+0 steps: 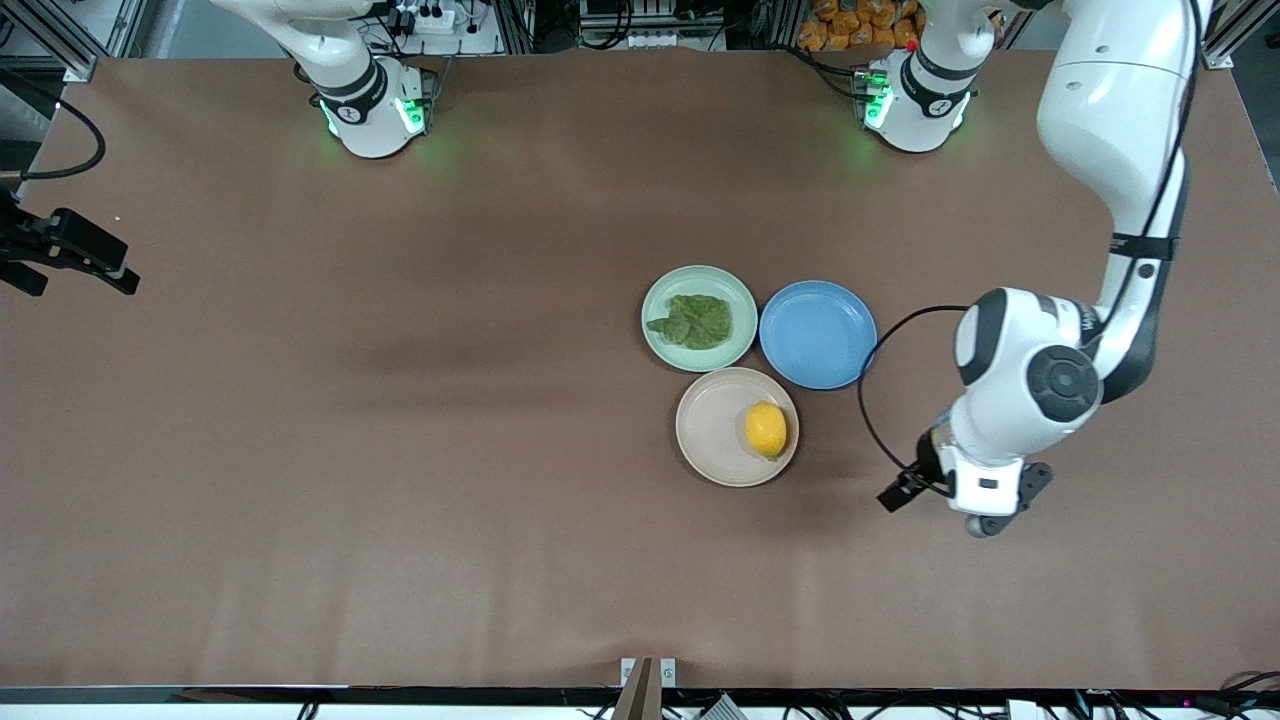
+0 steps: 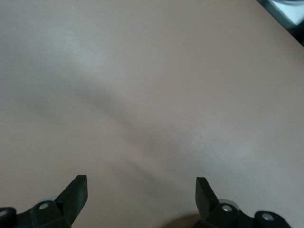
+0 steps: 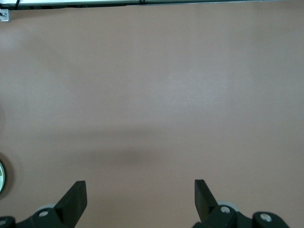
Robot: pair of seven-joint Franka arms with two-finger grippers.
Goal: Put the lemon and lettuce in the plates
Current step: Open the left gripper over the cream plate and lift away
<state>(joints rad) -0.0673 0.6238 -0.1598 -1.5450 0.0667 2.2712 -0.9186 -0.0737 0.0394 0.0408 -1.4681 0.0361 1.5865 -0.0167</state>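
The dark green lettuce (image 1: 693, 321) lies in the pale mint green plate (image 1: 664, 292). The yellow lemon (image 1: 766, 429) lies in the beige plate (image 1: 712, 427), which is nearer to the front camera and touches the mint plate. My left gripper (image 1: 897, 495) (image 2: 141, 190) is open and empty, over bare table beside the beige plate toward the left arm's end. My right gripper (image 3: 140, 192) is open and empty, high over bare table. It is at the edge of the front view. A sliver of the mint plate (image 3: 1, 176) shows at the edge of the right wrist view.
A blue plate (image 1: 818, 333) with nothing in it sits beside the mint plate toward the left arm's end. My right gripper (image 1: 70, 250) juts in at the right arm's end of the table. The brown tabletop (image 1: 400, 450) spreads wide around the plates.
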